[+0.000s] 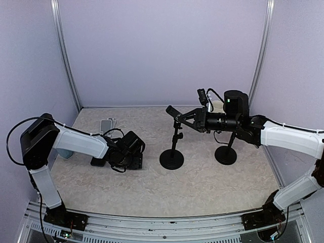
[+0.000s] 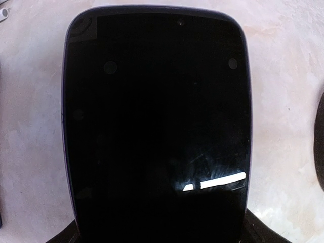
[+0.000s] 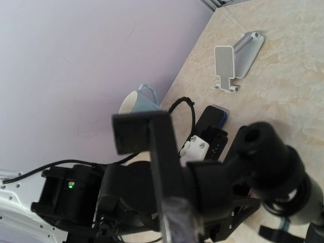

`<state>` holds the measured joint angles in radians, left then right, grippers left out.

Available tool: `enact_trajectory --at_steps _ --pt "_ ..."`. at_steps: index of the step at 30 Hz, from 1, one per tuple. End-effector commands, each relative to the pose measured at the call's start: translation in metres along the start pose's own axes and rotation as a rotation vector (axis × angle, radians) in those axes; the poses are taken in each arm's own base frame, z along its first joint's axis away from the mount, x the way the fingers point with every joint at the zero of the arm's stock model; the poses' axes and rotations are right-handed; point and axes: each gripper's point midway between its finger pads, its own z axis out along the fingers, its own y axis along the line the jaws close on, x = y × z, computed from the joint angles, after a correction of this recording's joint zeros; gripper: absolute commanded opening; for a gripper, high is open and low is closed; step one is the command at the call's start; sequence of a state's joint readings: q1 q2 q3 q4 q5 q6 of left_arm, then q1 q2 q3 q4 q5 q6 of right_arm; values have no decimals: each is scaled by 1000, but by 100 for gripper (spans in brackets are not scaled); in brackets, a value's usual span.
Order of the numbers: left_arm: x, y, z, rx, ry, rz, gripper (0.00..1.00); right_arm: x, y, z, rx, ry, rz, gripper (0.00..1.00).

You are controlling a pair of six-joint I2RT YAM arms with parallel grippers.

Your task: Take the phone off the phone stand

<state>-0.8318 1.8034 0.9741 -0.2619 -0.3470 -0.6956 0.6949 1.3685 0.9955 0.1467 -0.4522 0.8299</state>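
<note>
**Phone's off the stand, down at the table on the left**

Going big to small. The pale table [image 1: 212, 185] has two black stands on round bases, middle to right. The right gripper [image 1: 178, 117] is clenched on the stand [image 1: 172, 158] nearer the middle, up high by its clamp plate. The second stand [image 1: 226, 154] is just beside it, partly hidden behind the right arm.

The left gripper [image 1: 105, 158] sits low on the left side of the table, well apart from both stands. It's grasping the phone [image 2: 157, 126] by its long edges, jaws spread wide to fit it. The phone has its glossy black face up and lies flat, right down at the tabletop. I honestly can't tell if it's resting on the surface or just above it.

A silver bracket [image 1: 107, 124] stands opened up toward the back left, near the phone. A light blue cup [image 3: 136, 104] stands by the left wall, behind the left arm.
</note>
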Motion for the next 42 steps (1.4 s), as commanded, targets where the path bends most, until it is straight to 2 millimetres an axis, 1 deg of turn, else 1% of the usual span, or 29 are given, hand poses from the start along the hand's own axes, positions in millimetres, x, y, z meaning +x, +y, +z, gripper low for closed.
enact_trajectory --at_steps 1,6,9,12,16,21,28,30,33,36,38,42 --pt "-19 -10 2 14 -59 -20 48 4 -32 -5 107 -6 9 0" --pt "-15 -9 5 2 -48 -8 59 3 -31 -5 107 -7 8 0" --pt "-15 -11 4 -3 -50 0 67 3 -31 -4 107 -6 8 0" --pt "-14 -10 3 -12 -50 6 71 2 -31 -5 108 -9 5 0" --pt "-13 -10 2 -17 -47 12 75 3 -31 -5 108 -8 8 0" --pt "-12 -10 0 -26 -52 21 83 3 -31 -5 109 -8 8 0" --pt "-15 -10 -4 -28 -63 19 89 2 -30 -6 107 -9 8 0" --pt "-20 -12 -11 -16 -84 21 91 3 -30 -6 107 -9 7 0" --pt "-34 -16 -26 21 -137 27 98 3 -30 -5 103 -6 6 0" --pt "-55 -25 -52 104 -232 32 99 2 -29 -4 100 -5 4 0" --pt "-65 -31 -68 167 -290 51 99 2 -29 -4 100 -5 3 0" --pt "-78 -57 -104 332 -412 138 99 1 -28 -4 96 -4 2 0"
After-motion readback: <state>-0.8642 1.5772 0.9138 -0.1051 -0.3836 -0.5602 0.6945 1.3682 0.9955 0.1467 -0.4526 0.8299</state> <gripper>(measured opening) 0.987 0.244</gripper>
